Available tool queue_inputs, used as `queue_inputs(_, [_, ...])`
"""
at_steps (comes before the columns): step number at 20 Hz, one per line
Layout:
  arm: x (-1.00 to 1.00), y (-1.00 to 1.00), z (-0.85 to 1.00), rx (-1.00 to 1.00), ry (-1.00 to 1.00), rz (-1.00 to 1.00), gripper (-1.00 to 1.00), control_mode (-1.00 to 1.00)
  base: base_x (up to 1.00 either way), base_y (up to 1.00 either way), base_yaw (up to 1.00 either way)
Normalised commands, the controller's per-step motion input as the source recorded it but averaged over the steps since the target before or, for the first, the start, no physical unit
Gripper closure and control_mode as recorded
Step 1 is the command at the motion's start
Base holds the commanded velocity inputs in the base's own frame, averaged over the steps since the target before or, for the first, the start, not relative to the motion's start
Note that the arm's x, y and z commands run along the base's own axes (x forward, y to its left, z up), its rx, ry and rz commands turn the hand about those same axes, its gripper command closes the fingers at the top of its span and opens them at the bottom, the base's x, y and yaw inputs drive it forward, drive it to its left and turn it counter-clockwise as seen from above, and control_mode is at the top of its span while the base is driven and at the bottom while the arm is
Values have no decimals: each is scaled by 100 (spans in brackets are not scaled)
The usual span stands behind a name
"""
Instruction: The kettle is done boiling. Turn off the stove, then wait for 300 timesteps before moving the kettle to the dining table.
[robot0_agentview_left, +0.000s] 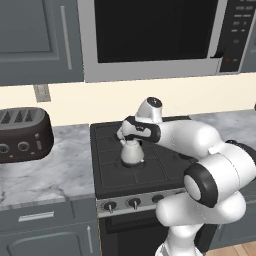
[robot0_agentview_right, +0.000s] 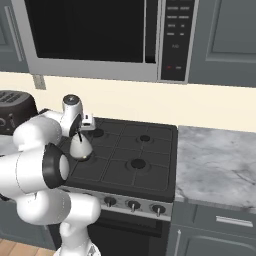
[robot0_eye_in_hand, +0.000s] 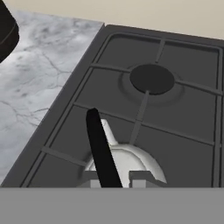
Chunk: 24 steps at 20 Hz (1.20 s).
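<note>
Kettle (robot0_agentview_left: 131, 153), white and pear-shaped, is sitting on the near-left burner of the black stove (robot0_agentview_left: 160, 172), on its dark grates. Gripper (robot0_eye_in_hand: 113, 180) is clamping narrow on the thin black arched handle from above. Veined grey marble surface (robot0_agentview_left: 60, 167) is lying left, carrying a dark rounded toaster (robot0_agentview_left: 22, 134).

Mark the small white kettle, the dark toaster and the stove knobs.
small white kettle (robot0_agentview_left: 131, 154): left base view, belly.
dark toaster (robot0_agentview_left: 22, 134): left base view, front face.
round stove knob (robot0_agentview_right: 133, 204): right base view, middle knob's face.
</note>
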Motion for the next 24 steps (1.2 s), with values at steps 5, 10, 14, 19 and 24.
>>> queue_inputs(5, [-5, 0, 7, 0, -4, 0, 100, -100, 0, 0, 0])
queue_inputs(10, [-17, 0, 27, 0, -9, 0, 100, -100, 0, 0, 0])
queue_inputs(14, [-19, 0, 33, -1, -8, 0, 100, -100, 0, 0, 0])
queue_inputs(19, [-18, 0, 35, -2, -4, 0, 100, -100, 0, 0, 0])
queue_inputs(24, [-17, 0, 30, -3, 0, -1, 100, -100, 0, 0, 0])
